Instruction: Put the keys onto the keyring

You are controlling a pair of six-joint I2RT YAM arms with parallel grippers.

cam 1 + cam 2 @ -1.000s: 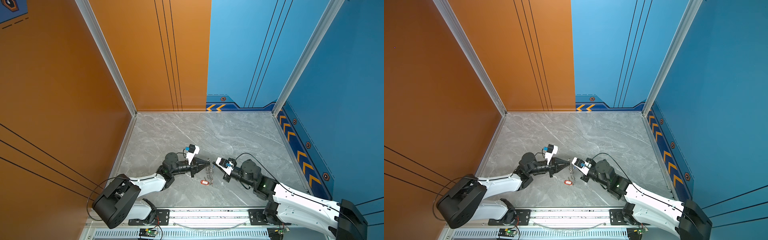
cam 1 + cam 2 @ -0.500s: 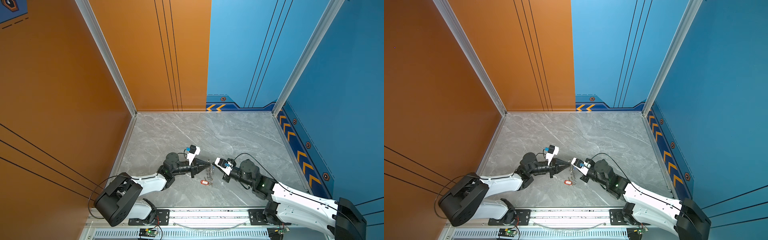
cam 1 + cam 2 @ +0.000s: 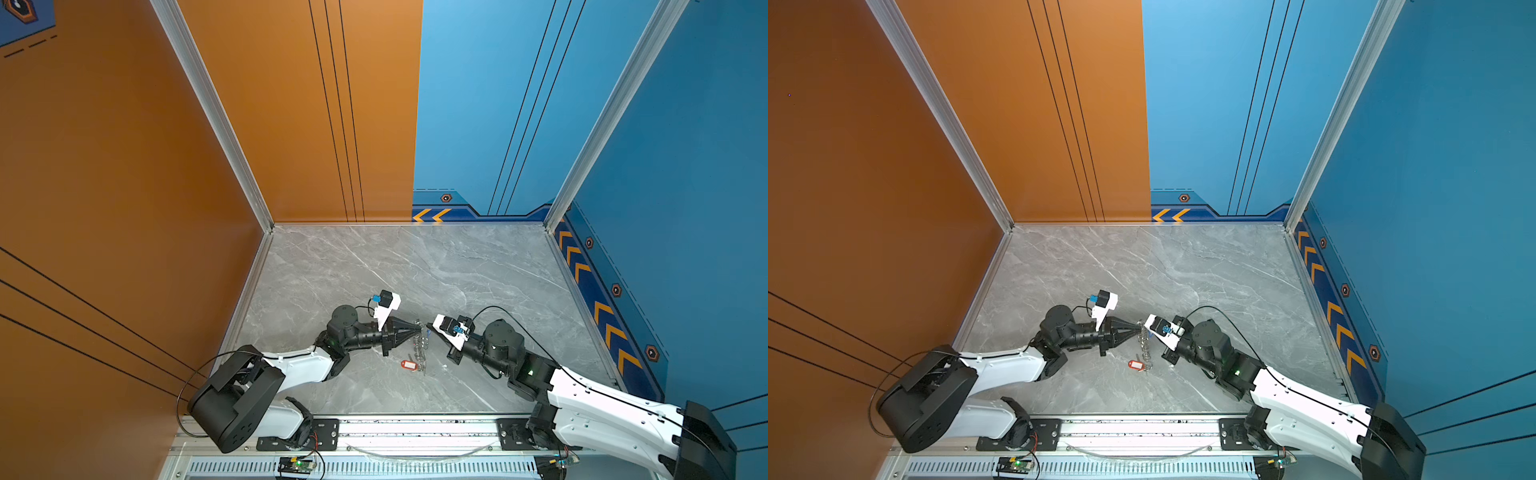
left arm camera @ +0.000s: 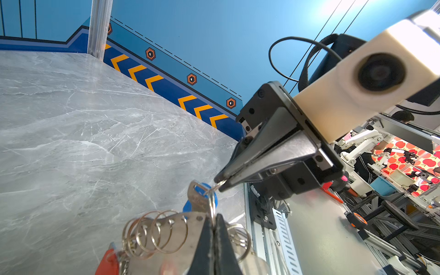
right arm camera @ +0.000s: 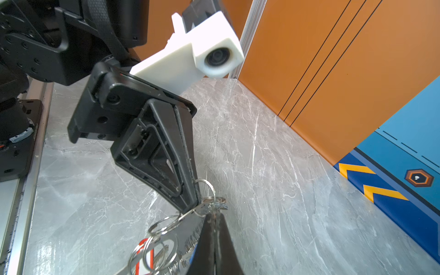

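keyring (image 4: 190, 222) pinched in left claw (image 4: 213, 221), right claw (image 4: 220, 183) beside

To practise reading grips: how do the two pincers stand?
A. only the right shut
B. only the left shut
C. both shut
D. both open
C: the left pincer is clamped on the keyring, the right pincer on the ring of the key.

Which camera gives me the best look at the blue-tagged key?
The left wrist view: the blue-tagged key sits unblocked and sharp, its split ring pinched by the right gripper. The right wrist view shows only a blue sliver beside that gripper's fingers; in both top views it is too small to make out.
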